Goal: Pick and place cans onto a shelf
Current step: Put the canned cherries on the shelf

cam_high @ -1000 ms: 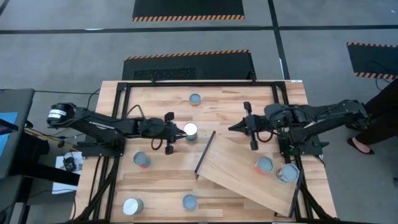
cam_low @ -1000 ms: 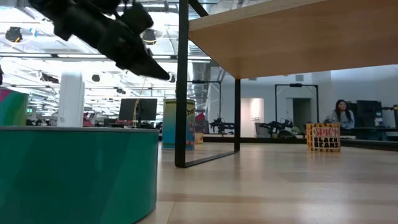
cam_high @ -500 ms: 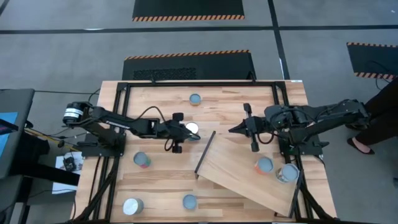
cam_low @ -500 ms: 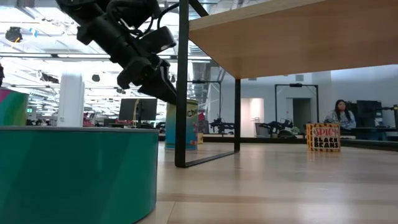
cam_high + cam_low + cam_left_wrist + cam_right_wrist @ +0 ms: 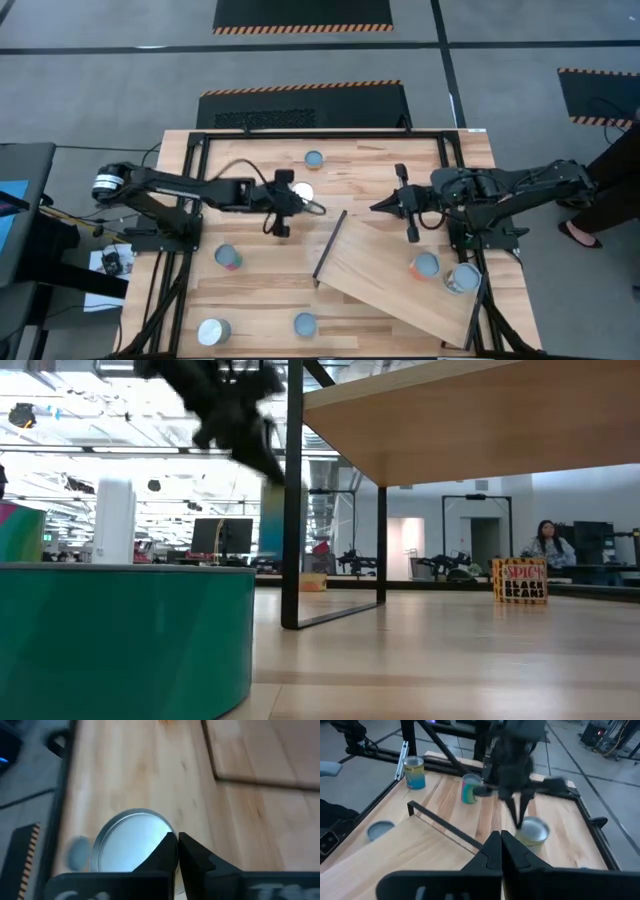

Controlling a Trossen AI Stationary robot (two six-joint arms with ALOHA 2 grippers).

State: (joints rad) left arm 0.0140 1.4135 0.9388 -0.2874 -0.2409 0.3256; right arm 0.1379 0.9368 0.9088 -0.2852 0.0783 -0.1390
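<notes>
On shelf (image 5: 400, 290): two cans (image 5: 426, 265).

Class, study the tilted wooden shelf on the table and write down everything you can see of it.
The shelf is a large rectangular board of pale, smooth wood, lighter than the striped tabletop. A thin dark edge runs along its short side nearest the table's middle. It lies skewed across the right half of the table, raised on thin black legs, as the low view shows. Two cans stand on it near its right end. The right gripper, fingers shut, hovers above its upper corner without touching it.
</notes>
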